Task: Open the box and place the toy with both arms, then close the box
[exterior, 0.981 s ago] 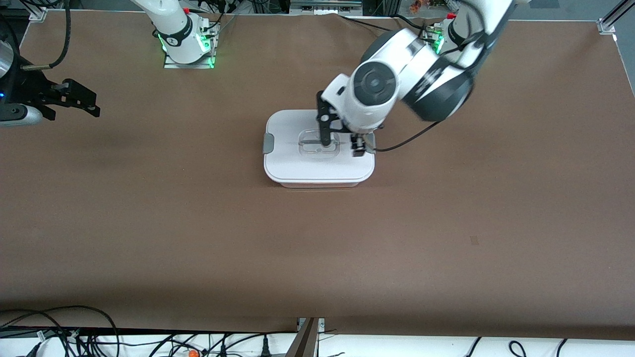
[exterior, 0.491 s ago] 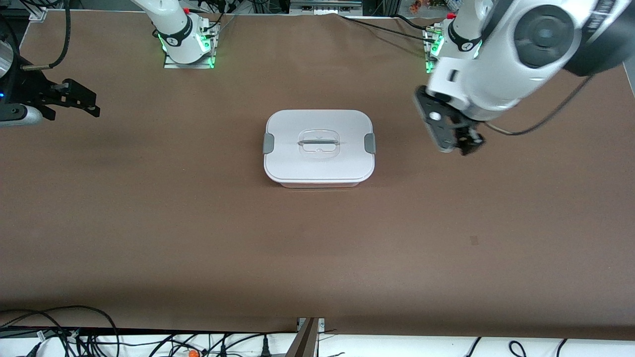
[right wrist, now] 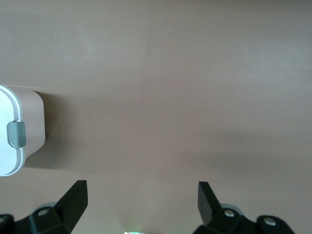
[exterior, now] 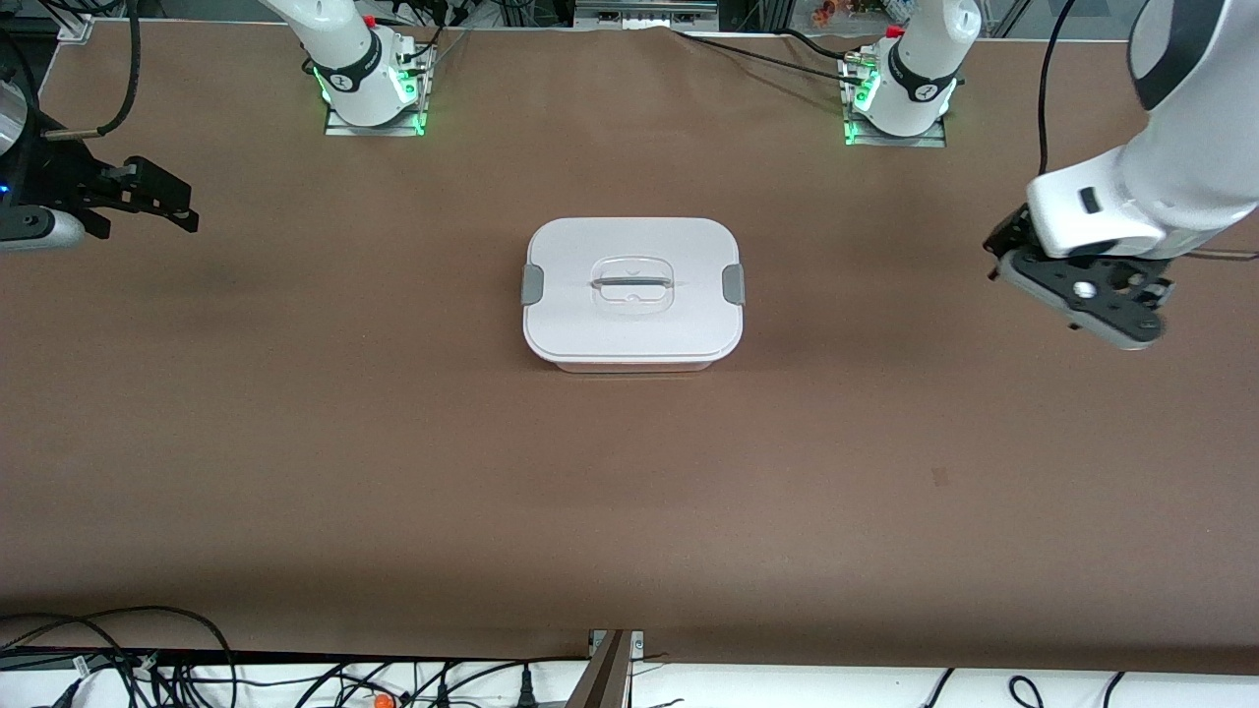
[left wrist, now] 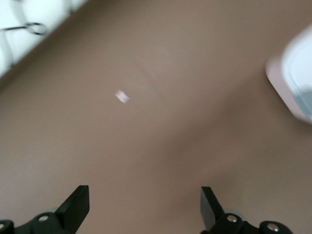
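Box: pale pink rounded-rectangular plastic box point(exterior: 632, 293) with white lid, closed; well apart from both hands, between them at mid-worktop.
Lid: white lid point(exterior: 632, 285) seated flat; grey side clips point(exterior: 531, 284) at each short end; clear recessed centre handle point(exterior: 631, 283).
Worktop: brown paper-covered worktop point(exterior: 393, 442); a small pale scrap point(left wrist: 122, 97) lies on it under the left hand.
Left hand: black two-finger hand point(exterior: 1087, 295) on white arm, in the air over bare worktop at the left arm's end; fingers point(left wrist: 78, 202) spread wide, holding nothing.
Right hand: black two-finger hand point(exterior: 157, 202), waiting over the worktop's right-arm edge; fingers point(right wrist: 73, 197) spread wide, holding nothing.
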